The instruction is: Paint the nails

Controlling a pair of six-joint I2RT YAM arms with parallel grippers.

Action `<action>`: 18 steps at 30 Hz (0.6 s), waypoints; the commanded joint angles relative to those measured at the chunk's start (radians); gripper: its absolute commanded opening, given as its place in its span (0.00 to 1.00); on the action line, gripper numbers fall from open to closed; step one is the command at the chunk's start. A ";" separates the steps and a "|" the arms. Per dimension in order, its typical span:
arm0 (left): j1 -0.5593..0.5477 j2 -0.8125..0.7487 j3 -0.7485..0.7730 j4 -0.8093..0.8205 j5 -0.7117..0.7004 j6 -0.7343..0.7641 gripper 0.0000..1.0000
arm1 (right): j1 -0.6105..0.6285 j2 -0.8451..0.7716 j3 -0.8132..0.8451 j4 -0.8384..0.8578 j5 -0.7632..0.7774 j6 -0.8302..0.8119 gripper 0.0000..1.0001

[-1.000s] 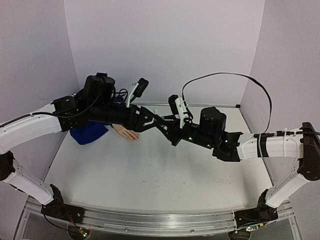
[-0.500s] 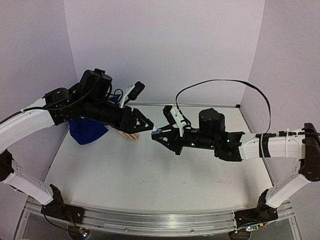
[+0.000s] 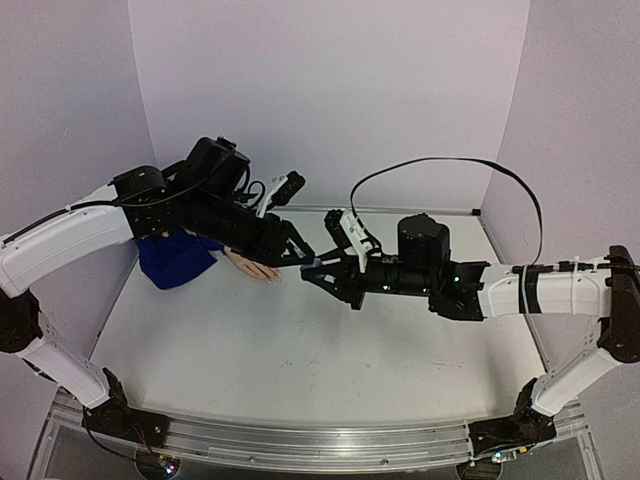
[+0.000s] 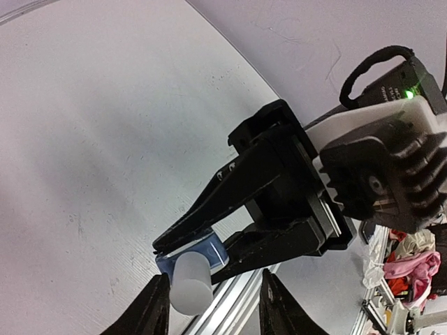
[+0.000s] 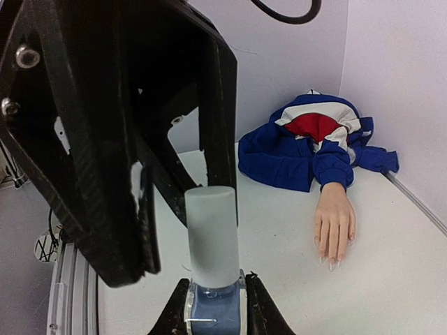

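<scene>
1. My right pincer (image 5: 213, 301), bottom centre of the right wrist view: clamped on the blue base of the bottle (image 5: 211, 237). The bottle's white cap projects straight out past my fingertips, toward the top of that frame.
2. My left pincer (image 5: 178, 174), filling the upper left of the same view: jaws parted, one black finger on each side of the cap. In the left wrist view one finger stands just beside the cap and the other is clearly apart from it, so nothing is gripped.
3. Table (image 5: 398, 286): a white surface. Both pincers hang above it near the middle of the top view.
4. Mannequin hand (image 5: 334, 222), right of centre in the right wrist view: lying flat, palm down, on the table, well apart from the bottle.
   - Long axis runs up and down that frame, wrist uppermost, fingers pointing at the lower edge.
   - In the top view it lies left of centre and points toward the lower right.
5. The nails (image 5: 328, 261): pale tips at the lower ends of the fingers, touching the table. They are small and pale white.
6. Sleeve (image 5: 300, 150), farthest back: crumpled blue, red and white cloth against the wall, with the wrist emerging from it.
</scene>
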 commanded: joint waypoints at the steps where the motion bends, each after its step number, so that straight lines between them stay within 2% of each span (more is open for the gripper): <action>1: 0.004 0.008 0.063 0.003 -0.015 0.010 0.40 | 0.003 -0.010 0.055 0.048 -0.030 -0.013 0.00; 18: 0.009 0.038 0.076 -0.005 -0.031 0.001 0.18 | 0.002 0.007 0.064 0.041 -0.037 -0.022 0.00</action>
